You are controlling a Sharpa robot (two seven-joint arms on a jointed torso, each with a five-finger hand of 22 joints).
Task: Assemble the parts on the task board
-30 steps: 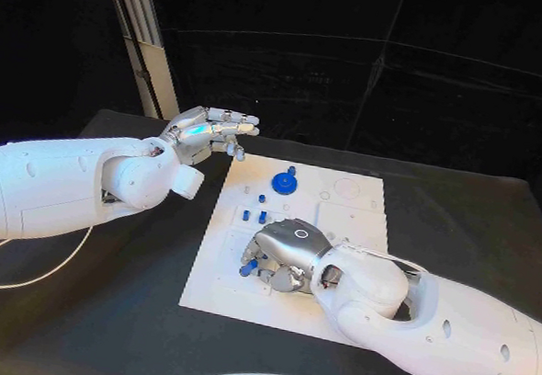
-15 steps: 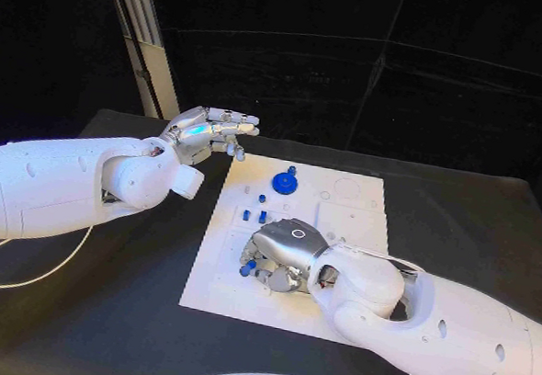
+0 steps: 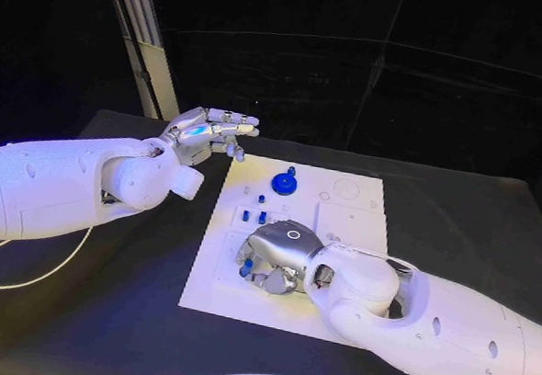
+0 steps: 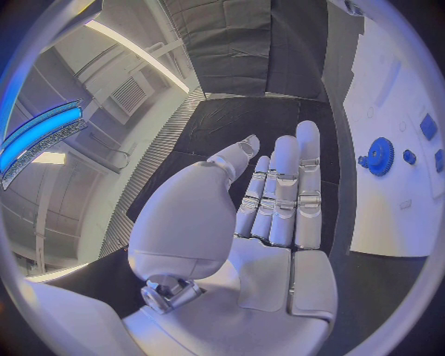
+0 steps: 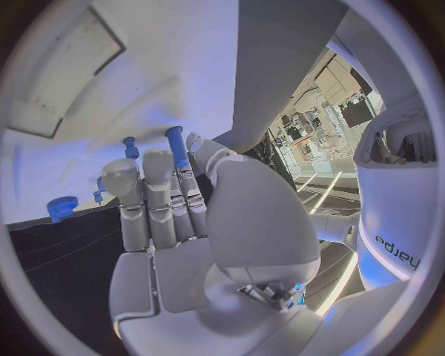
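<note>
The white task board [image 3: 348, 217] lies mid-table. My right hand [image 3: 279, 255] is low over its near-left part, fingers curled down, pinching a blue peg [image 3: 246, 266] between thumb and finger. The right wrist view shows that peg [image 5: 176, 147] standing out past the fingertips, with a second blue peg [image 5: 130, 146] beside it. A blue gear [image 3: 283, 184] sits at the board's far left, and small blue pegs [image 3: 253, 215] stand between it and the hand. My left hand [image 3: 211, 132] hovers empty off the board's far-left corner, fingers straight; its wrist view shows the gear [image 4: 379, 156].
The black table [image 3: 479, 232] spreads around the board on every side. A pale metal post [image 3: 143, 42] rises behind the table's far-left corner, close behind my left hand. Shallow recesses [image 3: 346, 192] mark the board's far right part.
My right hand has crept slightly leftward over the board with the peg. The left hand has stayed where it was.
</note>
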